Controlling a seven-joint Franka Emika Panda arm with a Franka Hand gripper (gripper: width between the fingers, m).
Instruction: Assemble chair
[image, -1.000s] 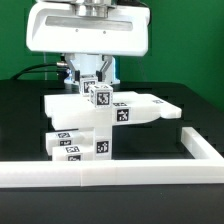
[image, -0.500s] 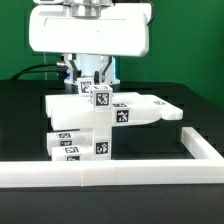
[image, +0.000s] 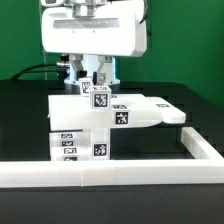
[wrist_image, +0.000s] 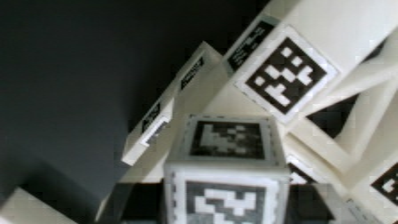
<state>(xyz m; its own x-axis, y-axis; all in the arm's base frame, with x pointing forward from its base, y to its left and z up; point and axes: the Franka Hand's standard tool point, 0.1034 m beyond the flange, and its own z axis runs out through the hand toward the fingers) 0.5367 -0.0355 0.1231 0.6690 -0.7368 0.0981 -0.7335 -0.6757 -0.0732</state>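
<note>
The chair is a partly joined white stack in the middle of the black table. A flat panel (image: 145, 110) lies across tagged blocks (image: 80, 140). A small white tagged block (image: 99, 97) stands upright on the panel's rear edge. My gripper (image: 94, 84) comes down from above, shut on this block, with a finger on each side. In the wrist view the same block (wrist_image: 226, 140) fills the space in my gripper (wrist_image: 228, 205), and tagged chair panels (wrist_image: 285, 65) slant away behind it.
A long white border frame (image: 110, 172) runs along the table's front and up the exterior view's right side (image: 200, 145). A green wall stands behind the arm. Black table (image: 25, 120) lies on both sides of the stack.
The arm and the held block have turned, and the stack has turned slightly with them. The grip is unchanged.
</note>
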